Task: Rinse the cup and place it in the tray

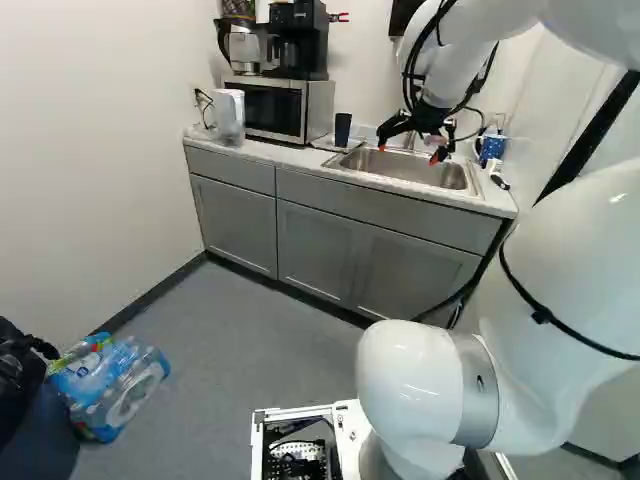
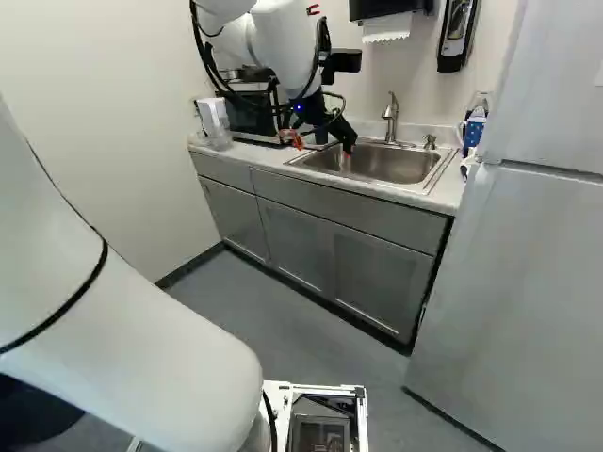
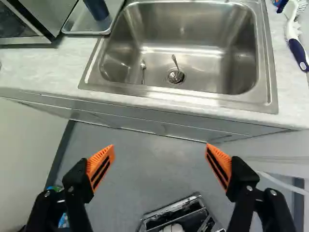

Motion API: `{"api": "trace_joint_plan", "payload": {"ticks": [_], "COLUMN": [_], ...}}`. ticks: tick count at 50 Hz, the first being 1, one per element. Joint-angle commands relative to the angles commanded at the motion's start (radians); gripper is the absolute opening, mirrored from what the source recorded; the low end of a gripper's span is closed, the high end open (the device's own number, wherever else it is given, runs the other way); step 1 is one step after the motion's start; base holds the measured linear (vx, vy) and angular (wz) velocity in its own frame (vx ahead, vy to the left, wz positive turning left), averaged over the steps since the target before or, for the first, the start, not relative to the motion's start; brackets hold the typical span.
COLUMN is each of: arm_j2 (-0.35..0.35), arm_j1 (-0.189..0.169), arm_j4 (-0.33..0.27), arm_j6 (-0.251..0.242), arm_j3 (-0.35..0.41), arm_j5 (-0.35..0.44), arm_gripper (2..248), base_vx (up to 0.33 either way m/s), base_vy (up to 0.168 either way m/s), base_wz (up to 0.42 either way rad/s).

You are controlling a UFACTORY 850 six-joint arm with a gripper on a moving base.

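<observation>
"Where's the cup (image 3: 97,8)?"
"Upright in the tray (image 3: 86,32); the hand (image 1: 408,152) is released, fingers wide apart."
"And the sink (image 3: 193,41)?"
"Only the wrist view shows the spoons (image 3: 143,66) inside; the right base view, the faucet (image 2: 392,115)."

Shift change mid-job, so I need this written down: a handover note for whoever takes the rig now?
Gripper: open, empty, raised by the sink.
Cup: upright in the tray, beside the microwave.
Done: cup is in the tray. Rinsing can't be confirmed from these views.
Left: if rinsed, probably just back the arm off; if not, pick up, rinse, return it.
Note: two small utensils lie in the sink.
</observation>
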Motion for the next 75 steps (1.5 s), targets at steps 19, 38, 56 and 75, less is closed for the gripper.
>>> {"api": "trace_joint_plan", "payload": {"ticks": [19, 38, 56, 75], "arm_j2": [0.008, 0.019, 0.033, 0.051], "arm_j1": [0.021, 0.051, 0.088, 0.135], "arm_j4": [-0.005, -0.013, -0.022, -0.034], "arm_j6": [-0.003, -0.006, -0.011, -0.017], "arm_j3": [0.062, 0.151, 0.260, 0.401], "arm_j5": [0.094, 0.228, 0.395, 0.608], "arm_gripper": [247, 247, 247, 247], "base_vx": [0.000, 0.000, 0.000, 0.000], "base_vy": [0.000, 0.000, 0.000, 0.000], "base_wz": [0.000, 0.000, 0.000, 0.000]}}
